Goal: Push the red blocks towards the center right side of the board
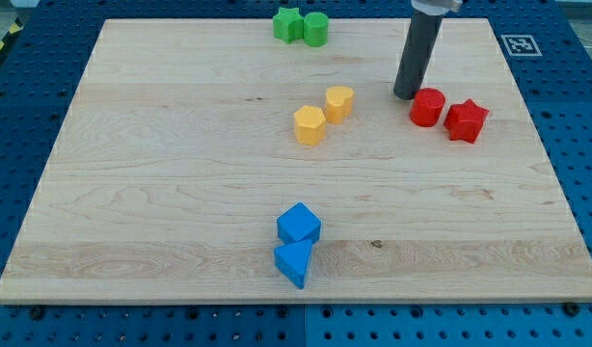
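A red round block and a red star block sit side by side, almost touching, at the view's right, a little above mid-height of the wooden board. My tip is on the board just to the left of the red round block, close to it or touching it. The rod rises from there to the view's top edge.
Two yellow blocks sit near the middle, left of my tip. A green star and a green round block lie at the top edge. A blue cube and a blue triangle lie at the bottom middle.
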Available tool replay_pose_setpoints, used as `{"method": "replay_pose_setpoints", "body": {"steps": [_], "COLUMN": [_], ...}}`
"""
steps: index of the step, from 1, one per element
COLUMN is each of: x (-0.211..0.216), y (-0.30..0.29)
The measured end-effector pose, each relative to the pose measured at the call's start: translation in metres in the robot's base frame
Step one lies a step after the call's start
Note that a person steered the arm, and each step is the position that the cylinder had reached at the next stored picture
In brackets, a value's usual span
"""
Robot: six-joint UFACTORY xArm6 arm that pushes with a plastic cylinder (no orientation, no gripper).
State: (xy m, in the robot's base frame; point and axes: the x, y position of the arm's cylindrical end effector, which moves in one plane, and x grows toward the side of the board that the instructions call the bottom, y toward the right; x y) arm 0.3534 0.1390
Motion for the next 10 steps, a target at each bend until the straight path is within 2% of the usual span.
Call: {"method": "replay_pose_setpoints", "body": {"steps": [2, 4, 6, 8, 10], "x": [0.005, 0.036, 0.041, 0.041, 0.041], "y": [-0.005, 0.052, 0.090, 0.091, 0.056]}}
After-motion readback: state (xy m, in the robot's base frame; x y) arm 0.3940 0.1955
